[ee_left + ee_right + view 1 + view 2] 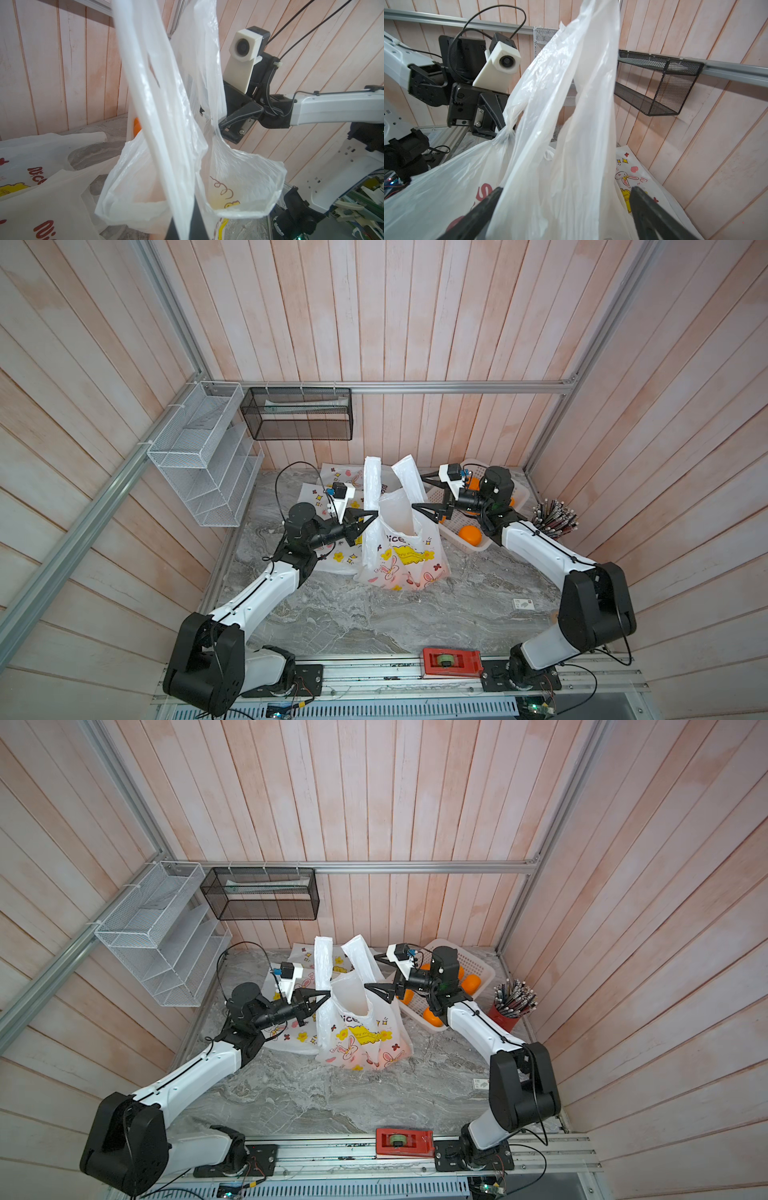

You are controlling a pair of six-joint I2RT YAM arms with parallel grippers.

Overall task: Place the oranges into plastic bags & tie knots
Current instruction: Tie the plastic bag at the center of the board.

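Standing upright on the tabletop [374,622] just beside the basket [453,540], the bag [399,560] has its long axis vertical and its mouth open upward. Its two handles [372,479] rise almost straight up from the mouth, side by side. An orange tint shows through the plastic near the bag's bottom.

The left gripper [376,513], on the side of the bag away from the basket, is clamped tight on a bunched bit of the bag's rim. The right gripper [417,490], between basket and bag, has its jaws spread wide on either side of the handle nearer the basket and grips nothing.

Oranges [470,535] lie in the basket. Flat bags [332,562] lie on the tabletop beyond the standing bag, farther from the basket.
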